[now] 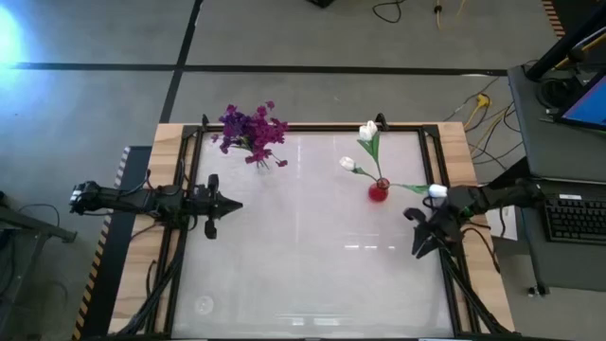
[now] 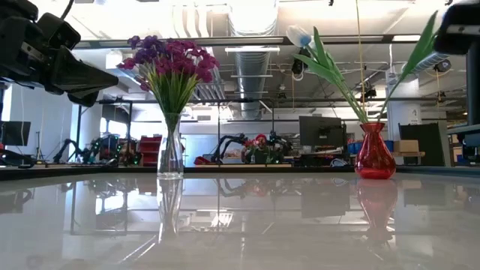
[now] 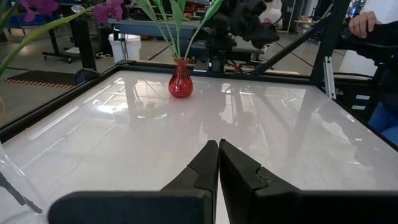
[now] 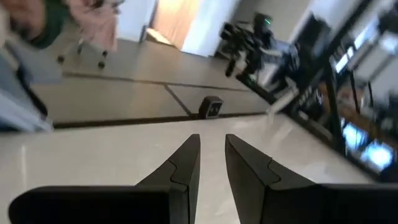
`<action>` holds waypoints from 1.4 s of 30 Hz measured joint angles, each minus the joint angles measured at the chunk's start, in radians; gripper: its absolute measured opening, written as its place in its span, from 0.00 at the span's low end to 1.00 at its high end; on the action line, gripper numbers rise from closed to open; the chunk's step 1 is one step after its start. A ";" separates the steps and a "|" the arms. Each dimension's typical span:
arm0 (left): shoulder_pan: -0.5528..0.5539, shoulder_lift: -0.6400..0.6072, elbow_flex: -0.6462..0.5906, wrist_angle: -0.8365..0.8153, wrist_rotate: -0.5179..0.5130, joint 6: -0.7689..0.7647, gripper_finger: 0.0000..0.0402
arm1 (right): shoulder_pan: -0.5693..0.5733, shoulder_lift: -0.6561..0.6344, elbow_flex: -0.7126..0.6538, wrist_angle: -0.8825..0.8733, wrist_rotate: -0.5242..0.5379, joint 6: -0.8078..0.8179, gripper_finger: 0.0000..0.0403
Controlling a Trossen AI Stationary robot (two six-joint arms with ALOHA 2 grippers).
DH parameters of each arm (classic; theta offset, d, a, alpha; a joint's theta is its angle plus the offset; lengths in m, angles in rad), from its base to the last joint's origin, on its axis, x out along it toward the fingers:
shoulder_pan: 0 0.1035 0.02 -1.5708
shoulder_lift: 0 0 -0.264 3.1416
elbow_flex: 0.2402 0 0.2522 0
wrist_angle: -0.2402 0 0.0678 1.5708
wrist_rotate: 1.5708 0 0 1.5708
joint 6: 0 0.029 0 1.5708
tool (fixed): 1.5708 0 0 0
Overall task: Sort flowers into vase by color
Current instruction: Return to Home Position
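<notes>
The purple flowers [image 1: 251,131] stand as a bunch in a clear glass vase [image 2: 170,154] near the table's far left corner. White tulip buds [image 1: 367,130] on thin green stems stand in a small red vase [image 1: 379,190], also the red vase [image 2: 374,154]. One of these stems leans right, its bud [image 1: 436,190] close to the right arm. My left gripper [image 1: 235,204] hovers shut at the table's left side, pointing right. My right gripper [image 1: 415,237] hovers near the right edge, narrowly open [image 4: 212,140], empty.
A black frame [image 1: 312,127] borders the glossy white table. Bare tabletop [image 1: 303,265] stretches between both arms and along the near side. A person's hand [image 3: 365,23] shows beyond the table's near side. A desk with a keyboard [image 1: 576,218] stands to the right.
</notes>
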 joint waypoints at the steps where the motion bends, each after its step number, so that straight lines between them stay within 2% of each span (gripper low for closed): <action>1: 0.000 0.000 0.000 0.000 0.000 0.000 0.00 | -0.010 0.000 0.000 0.004 0.001 0.043 0.17; 7: 0.000 0.000 0.000 0.000 0.000 0.000 0.00 | -0.026 0.000 -0.001 0.005 0.038 0.381 0.17; 10: 0.000 0.000 0.000 0.000 0.000 0.000 0.00 | -0.026 0.000 -0.001 0.005 0.101 0.617 0.17; 12: 0.000 0.000 0.000 0.000 0.000 0.000 0.00 | -0.026 0.000 -0.002 0.011 0.173 0.692 0.17; 17: 0.000 0.000 0.000 0.000 0.000 0.000 0.00 | -0.026 -0.001 -0.017 0.072 0.385 0.668 0.17; 19: 0.000 0.000 0.000 0.000 0.000 0.000 0.00 | -0.026 -0.001 -0.029 0.118 0.420 0.633 0.17; 25: 0.000 0.000 0.000 0.000 0.000 0.000 0.00 | -0.026 -0.001 -0.066 0.232 0.438 0.582 0.17; 31: 0.000 0.000 0.000 0.000 0.000 0.000 0.00 | -0.031 -0.001 -0.082 0.238 0.664 0.606 0.17; 42: 0.000 0.001 0.000 0.000 0.000 0.000 0.00 | -0.076 -0.001 -0.082 0.241 0.680 0.584 0.17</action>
